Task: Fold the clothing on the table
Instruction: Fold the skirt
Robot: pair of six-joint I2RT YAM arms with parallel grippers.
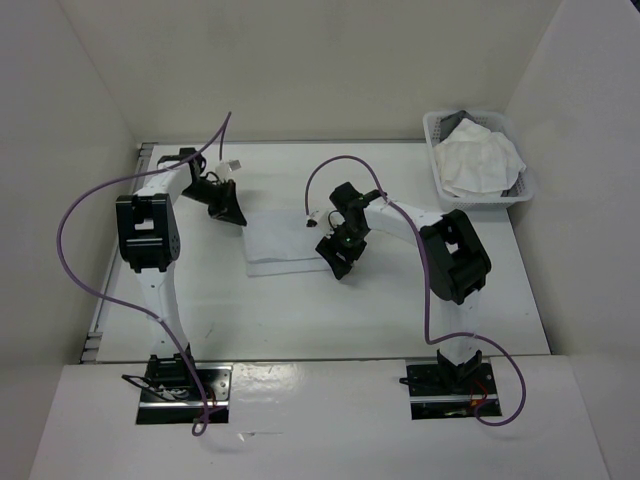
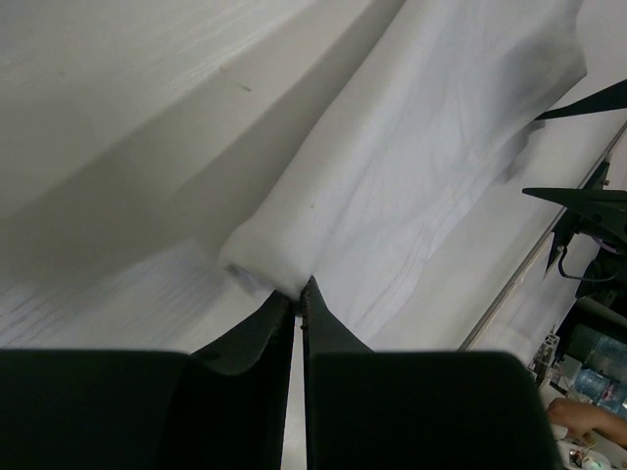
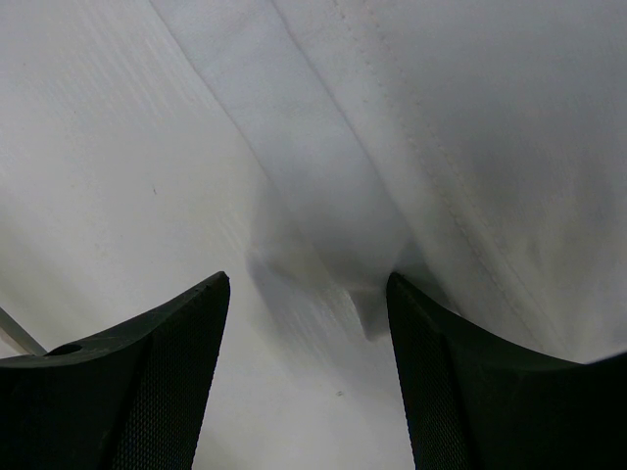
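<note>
The clothing (image 1: 285,243) is a thin white rectangle lying flat on the table (image 1: 300,315), between my two grippers. My left gripper (image 1: 226,206) is at its left end. In the left wrist view this gripper (image 2: 297,287) is shut on a bunched corner of the clothing (image 2: 411,176), slightly lifted. My right gripper (image 1: 340,256) hangs over the fabric's right end. In the right wrist view it (image 3: 307,282) stands open, low over the table, with a folded corner of the clothing (image 3: 470,117) just past its fingertips and nothing held.
A white lattice basket (image 1: 437,125) holding crumpled white cloths stands at the back right corner. White panels wall the table at the left, back and right. Purple cables loop from both arms.
</note>
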